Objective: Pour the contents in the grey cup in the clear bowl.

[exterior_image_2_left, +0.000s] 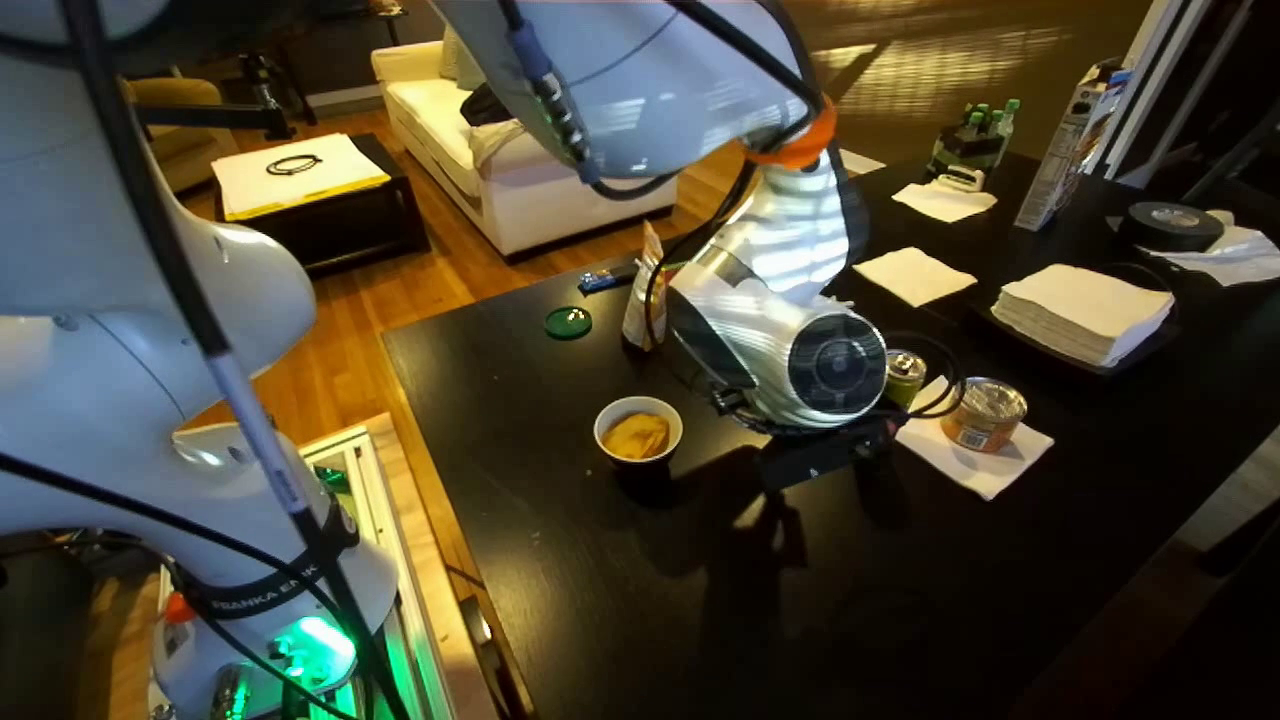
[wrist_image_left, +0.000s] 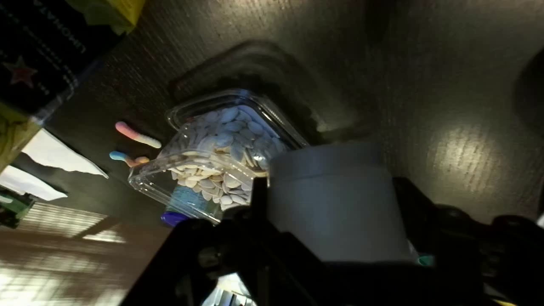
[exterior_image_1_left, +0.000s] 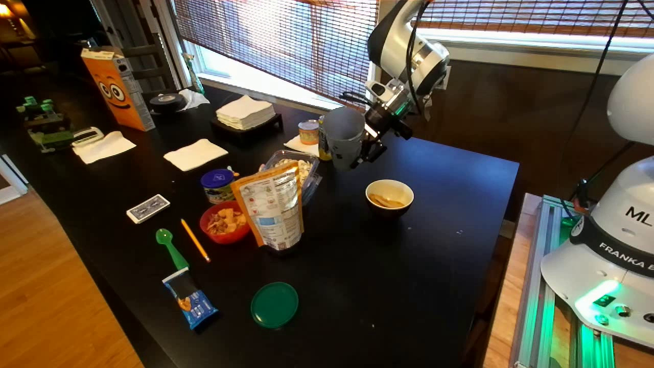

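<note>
The broad black wooden desk (exterior_image_1_left: 444,245) spread beneath the end effector (wrist_image_left: 330,189). A low, square-cornered clear plastic bowl (wrist_image_left: 274,117) sat ahead and to the left of the end effector in the wrist view. The end effector gripped the frosted-grey tapered cup (exterior_image_1_left: 343,134), whose long axis stood nearly upright, so the pour seemed to call for a shift bowlward, then a tip. Pale flat seeds (wrist_image_left: 233,131) lay in the bowl; the cup's contents were hidden.

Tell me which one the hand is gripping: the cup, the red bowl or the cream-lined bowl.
The grey cup, clasped in the hand; the red bowl and the cream-lined bowl both stand on the table, apart from it.
</note>
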### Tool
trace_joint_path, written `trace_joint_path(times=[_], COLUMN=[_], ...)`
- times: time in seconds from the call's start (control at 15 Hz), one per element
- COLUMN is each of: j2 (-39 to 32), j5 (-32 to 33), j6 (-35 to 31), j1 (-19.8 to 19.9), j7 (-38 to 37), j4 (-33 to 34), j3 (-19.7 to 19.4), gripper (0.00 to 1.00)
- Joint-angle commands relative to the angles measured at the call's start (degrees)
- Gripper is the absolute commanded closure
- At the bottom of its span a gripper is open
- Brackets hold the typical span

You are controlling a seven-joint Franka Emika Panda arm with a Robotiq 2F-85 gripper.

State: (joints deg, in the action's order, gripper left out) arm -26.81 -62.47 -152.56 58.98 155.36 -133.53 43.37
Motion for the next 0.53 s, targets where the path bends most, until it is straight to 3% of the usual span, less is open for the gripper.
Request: trace_joint_path(times=[0.0, 0.47], j2=[-3.04, -5.74], j5=[3.30, 3.92], j6=[4.54, 6.24], j1=[3.78, 2.16], j7=[0.71, 0.39], j4=[1.08, 1.19], j3=[1.13, -1.91], gripper=[0.52, 0.52])
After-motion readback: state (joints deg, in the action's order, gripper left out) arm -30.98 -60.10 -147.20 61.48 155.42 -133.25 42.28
